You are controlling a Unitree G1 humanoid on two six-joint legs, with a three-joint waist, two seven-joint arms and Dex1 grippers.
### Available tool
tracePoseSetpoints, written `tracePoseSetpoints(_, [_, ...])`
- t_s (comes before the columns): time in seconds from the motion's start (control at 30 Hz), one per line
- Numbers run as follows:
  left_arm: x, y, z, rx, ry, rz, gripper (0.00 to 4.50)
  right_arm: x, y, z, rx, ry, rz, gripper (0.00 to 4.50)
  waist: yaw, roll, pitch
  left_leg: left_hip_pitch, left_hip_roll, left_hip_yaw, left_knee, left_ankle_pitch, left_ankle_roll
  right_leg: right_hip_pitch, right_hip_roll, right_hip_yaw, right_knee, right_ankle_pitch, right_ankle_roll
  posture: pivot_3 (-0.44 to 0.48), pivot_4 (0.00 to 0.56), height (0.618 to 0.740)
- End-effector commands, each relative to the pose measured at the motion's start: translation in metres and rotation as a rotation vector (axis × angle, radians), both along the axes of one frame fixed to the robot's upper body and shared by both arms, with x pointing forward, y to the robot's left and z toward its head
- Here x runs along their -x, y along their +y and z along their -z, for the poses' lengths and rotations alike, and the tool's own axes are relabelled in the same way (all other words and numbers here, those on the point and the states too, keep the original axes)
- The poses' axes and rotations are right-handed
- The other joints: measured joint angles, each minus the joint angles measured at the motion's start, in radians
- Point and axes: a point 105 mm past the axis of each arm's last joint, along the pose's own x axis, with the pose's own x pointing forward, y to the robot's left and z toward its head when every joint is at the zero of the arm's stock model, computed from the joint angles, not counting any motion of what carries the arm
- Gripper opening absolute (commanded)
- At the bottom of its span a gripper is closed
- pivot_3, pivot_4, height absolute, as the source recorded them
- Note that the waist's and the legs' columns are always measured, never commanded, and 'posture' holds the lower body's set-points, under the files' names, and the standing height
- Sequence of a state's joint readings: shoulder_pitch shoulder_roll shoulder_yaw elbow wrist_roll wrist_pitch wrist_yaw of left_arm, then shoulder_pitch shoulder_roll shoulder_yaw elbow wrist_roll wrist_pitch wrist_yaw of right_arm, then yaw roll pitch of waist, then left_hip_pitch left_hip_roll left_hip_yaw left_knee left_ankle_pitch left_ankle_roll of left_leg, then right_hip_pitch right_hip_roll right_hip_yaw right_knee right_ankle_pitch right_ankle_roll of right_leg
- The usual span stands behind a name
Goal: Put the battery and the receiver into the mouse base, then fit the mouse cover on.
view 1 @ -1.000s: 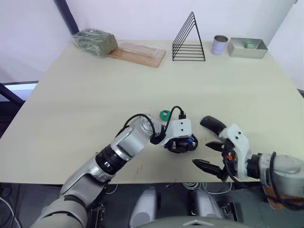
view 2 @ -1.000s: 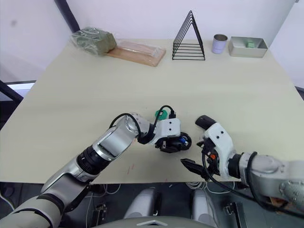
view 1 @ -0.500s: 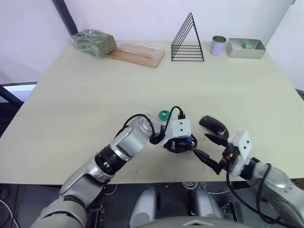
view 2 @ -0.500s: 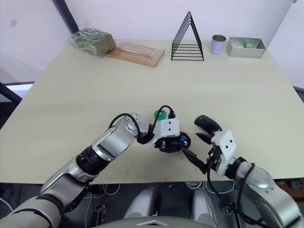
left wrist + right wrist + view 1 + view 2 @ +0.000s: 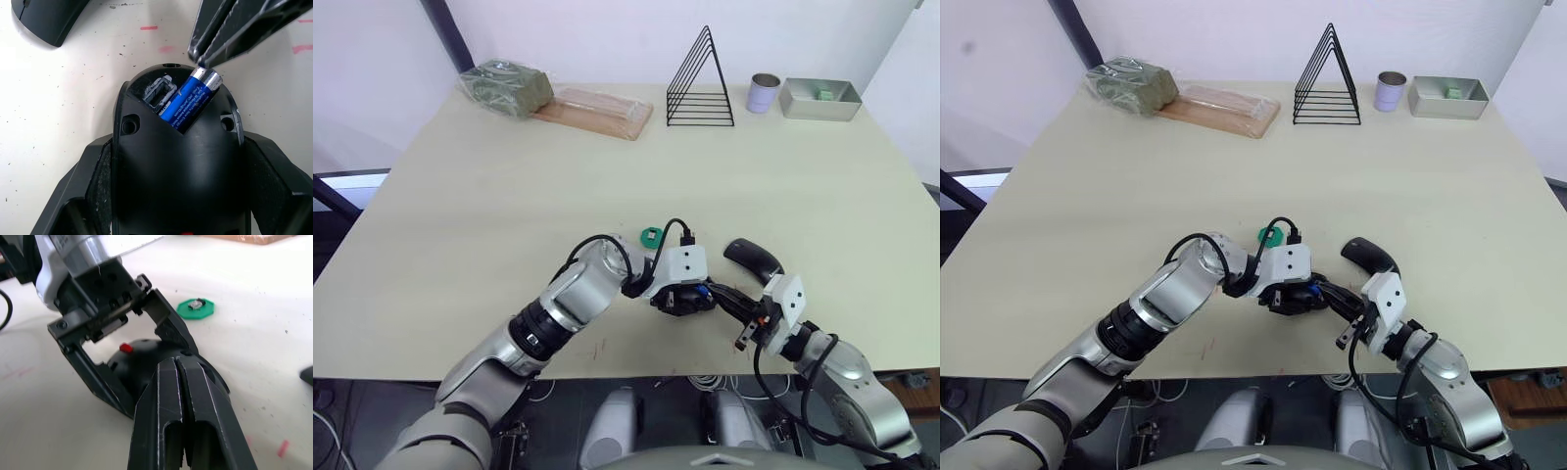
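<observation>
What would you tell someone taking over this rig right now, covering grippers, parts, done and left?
Left gripper: clamped on the mouse base, holding it on the table.
Right gripper: fingers shut, tips at the raised silvery end of the battery.
Battery: lying tilted in the base's compartment, one end still sticking up, not fully seated.
Receiver: on the green disc, just beyond the base; its slot in the base looks empty.
Mouse cover: on the table to the right of the base, untouched.
Left: press the battery flat, insert the receiver, fit the cover.
</observation>
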State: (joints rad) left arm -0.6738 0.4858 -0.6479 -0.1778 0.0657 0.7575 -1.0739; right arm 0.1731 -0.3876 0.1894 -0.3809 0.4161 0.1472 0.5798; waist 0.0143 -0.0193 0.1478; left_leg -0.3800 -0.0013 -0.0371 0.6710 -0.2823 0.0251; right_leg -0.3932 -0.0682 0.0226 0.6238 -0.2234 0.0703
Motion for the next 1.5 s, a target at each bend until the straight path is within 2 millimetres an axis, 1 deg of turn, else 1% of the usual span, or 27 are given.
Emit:
tracePoseSetpoints(0.03, [0.009,-0.002,0.010,-0.026,0.032,0.030,2.93,-0.001,0.003,-0.009,-0.028,-0.044,0.000,0.04,0.000,0.000,0.000,0.000,0.000,0.000,0.000,0.000,0.000,0.000,0.000,0.000,0.000,0.000,0.000,0.000,0.150,0.740])
tracePoseSetpoints(0.4, [0.010,-0.003,0.009,-0.025,0.033,0.030,2.93,-0.003,0.003,-0.004,-0.042,-0.023,0.028,0.04,0.000,0.000,0.000,0.000,0.000,0.000,0.000,0.000,0.000,0.000,0.000,0.000,0.000,0.000,0.000,0.000,0.150,0.740])
tracePoseSetpoints(0.7, [0.011,-0.003,0.009,-0.024,0.035,0.031,2.93,-0.004,-0.003,0.009,-0.014,0.012,0.054,0.04,-0.001,0.000,0.000,0.000,0.000,0.000,0.000,0.000,0.000,0.000,0.000,0.000,0.000,0.000,0.000,0.000,0.150,0.740])
tracePoseSetpoints(1.07, [0.011,-0.003,0.009,-0.025,0.038,0.030,2.93,-0.002,0.002,0.022,-0.005,0.060,0.055,0.04,-0.001,0.000,0.000,0.001,0.000,0.000,0.000,0.000,0.000,0.000,0.000,0.000,0.001,0.000,0.000,0.000,0.150,0.740])
tracePoseSetpoints(1.27, [0.011,-0.004,0.009,-0.023,0.038,0.030,2.93,-0.003,0.002,0.033,0.004,0.096,0.069,0.04,-0.002,0.000,-0.001,0.001,0.000,0.000,0.000,0.000,0.000,0.000,0.000,0.000,0.001,0.000,0.000,0.000,0.150,0.740])
tracePoseSetpoints(1.5, [0.011,-0.004,0.008,-0.020,0.041,0.028,2.93,-0.002,0.005,0.053,0.018,0.136,0.073,0.04,-0.003,-0.001,-0.003,0.001,0.000,0.000,0.000,0.000,0.000,0.000,0.001,0.001,0.001,0.000,0.000,0.000,0.150,0.740])
